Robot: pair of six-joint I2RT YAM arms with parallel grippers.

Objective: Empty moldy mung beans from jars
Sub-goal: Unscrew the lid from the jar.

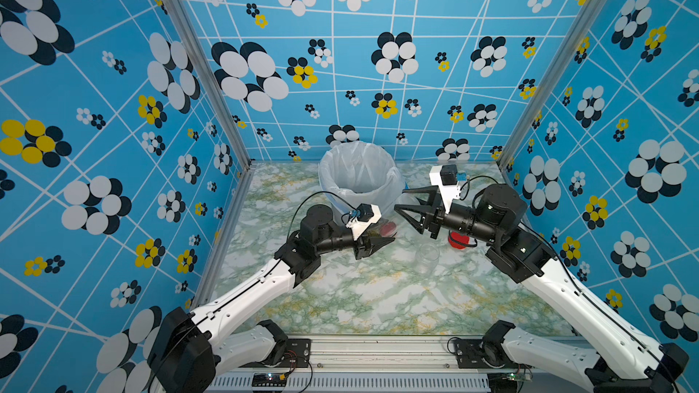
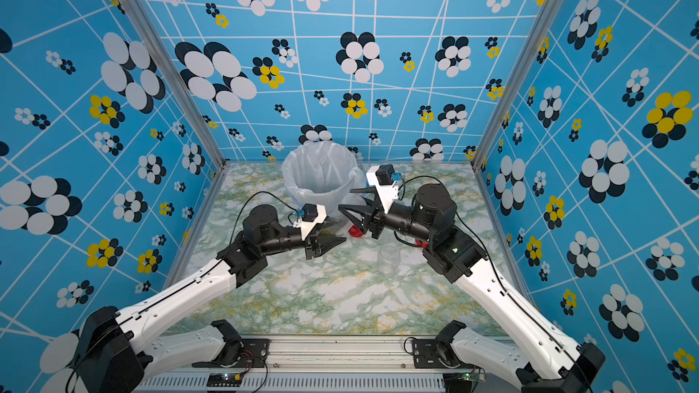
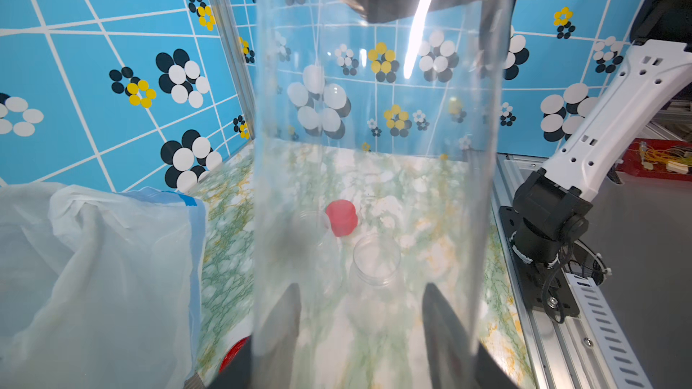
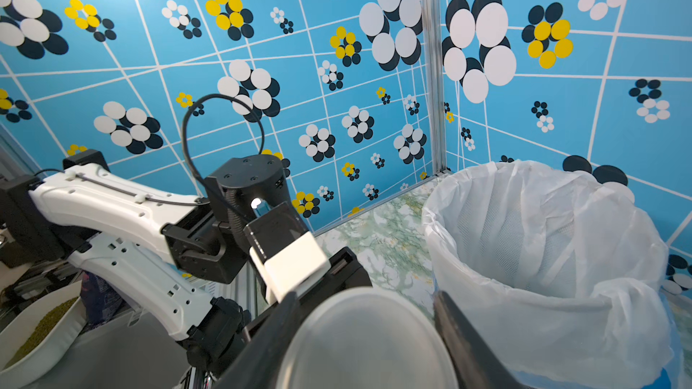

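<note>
The left gripper (image 3: pixel 361 316) is closed on the wall of a clear jar (image 3: pixel 374 125), just in front of the bag-lined bucket (image 1: pixel 359 179). The mung beans (image 1: pixel 372 235) are inside it (seen only in the top views). The right gripper (image 4: pixel 369 312) clamps a clear round lid (image 4: pixel 370 346) beside the bucket rim. An empty open jar (image 1: pixel 427 257) sits on the table (image 1: pixel 359 296).

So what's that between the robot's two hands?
A slim clear jar: the left hand grips its body and the right hand is closed on its whitish lid. Both wrist views show it.
</note>
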